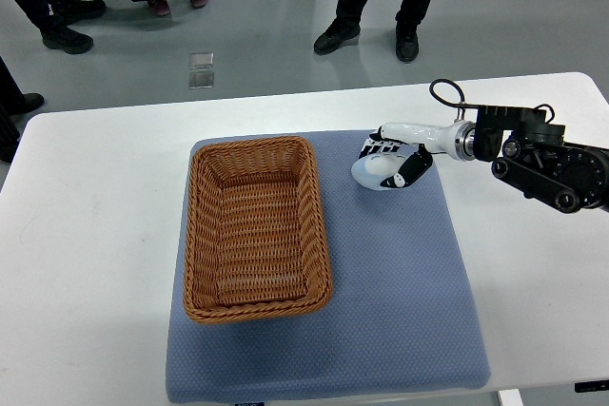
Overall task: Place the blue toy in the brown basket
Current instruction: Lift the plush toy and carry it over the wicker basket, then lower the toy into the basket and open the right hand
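Note:
A brown wicker basket [255, 227] stands empty on the left half of a blue mat [400, 282]. My right arm comes in from the right edge, and the right hand [392, 163] is low over the mat just right of the basket's far corner. A pale blue rounded toy [371, 174] sits in the hand, still at mat level. The fingers [381, 148] curl over its far side and the thumb [413, 169] presses its near right side. Only the toy's far and right edges are hidden by the hand. The left arm does not show.
The mat lies on a white table [86, 235]. Several people's legs and shoes stand on the grey floor beyond the far edge [381, 7]. A small clear square [201, 70] lies on the floor.

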Available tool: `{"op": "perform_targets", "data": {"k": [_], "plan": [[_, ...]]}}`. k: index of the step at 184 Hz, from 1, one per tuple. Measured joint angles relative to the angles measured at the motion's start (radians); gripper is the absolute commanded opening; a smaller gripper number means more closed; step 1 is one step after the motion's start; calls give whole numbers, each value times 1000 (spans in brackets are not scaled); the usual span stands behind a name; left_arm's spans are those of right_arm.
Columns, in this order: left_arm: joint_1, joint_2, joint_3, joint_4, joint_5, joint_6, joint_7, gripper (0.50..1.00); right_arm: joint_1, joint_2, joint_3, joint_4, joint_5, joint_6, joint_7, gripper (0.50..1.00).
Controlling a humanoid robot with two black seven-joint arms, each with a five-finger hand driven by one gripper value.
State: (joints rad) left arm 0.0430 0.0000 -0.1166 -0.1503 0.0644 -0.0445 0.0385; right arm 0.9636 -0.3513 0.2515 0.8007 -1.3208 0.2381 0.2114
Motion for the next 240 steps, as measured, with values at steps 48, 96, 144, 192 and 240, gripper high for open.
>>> {"op": "perform_targets", "data": {"k": [48,96,144,192,240], "plan": [[0,0,0,0,0,0,0,1000,7,-5,6,9,12,3,7,500],[0,0,0,0,0,0,0,1000,64,-58,21,97,42,11,63,500],[0,0,0,0,0,0,0,1000,112,-47,21,207,56,8,101,500],[0,0,0,0,0,0,0,1000,125,93,13,205,58,-33,98,500],[0,0,0,0,0,0,0,1000,123,231,-30,136,53,-73,88,500]]}}
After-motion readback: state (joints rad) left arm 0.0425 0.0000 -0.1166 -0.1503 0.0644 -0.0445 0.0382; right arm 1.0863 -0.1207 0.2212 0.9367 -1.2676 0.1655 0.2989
